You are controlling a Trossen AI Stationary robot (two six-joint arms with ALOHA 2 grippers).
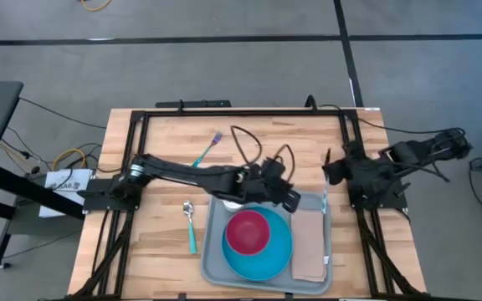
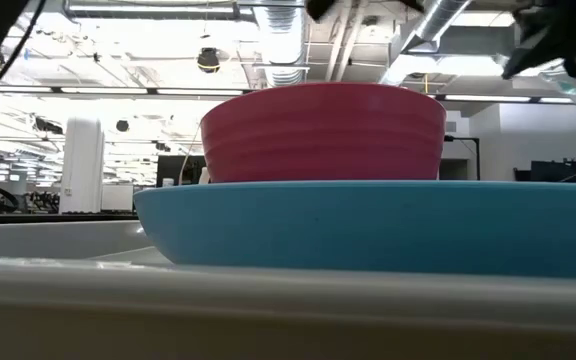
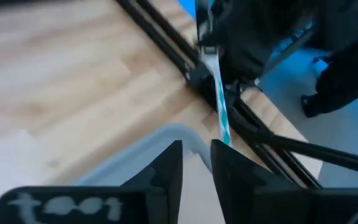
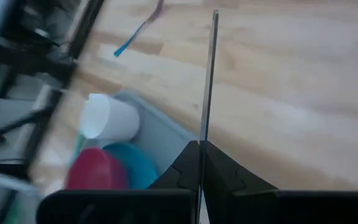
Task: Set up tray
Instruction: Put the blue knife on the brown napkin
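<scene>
Here, from above, you see a wooden table (image 1: 166, 167) with a light-grey tray (image 1: 214, 259) near its front edge. On the tray sits a round blue plate (image 1: 266, 259) with a red bowl (image 1: 248, 232) on it, and a brown napkin (image 1: 310, 247) lies flat in the tray's right part. A white cup (image 4: 107, 118) stands upright at the tray's far left corner.

Your left gripper (image 1: 291, 199) reaches across to the tray's far edge, above the napkin's far end. Its fingers (image 3: 166, 171) stand slightly apart, and just beyond them is a teal-patterned utensil handle (image 3: 221, 109); you cannot tell whether they grip it.

Your right gripper (image 1: 333, 171) hovers just past the tray's far right corner, its jaws closed on a thin knife (image 4: 207, 81) that stands out straight from them.

A spoon (image 1: 190, 224) lies on the table left of the tray, and a fork (image 1: 207, 148) lies farther back.
</scene>
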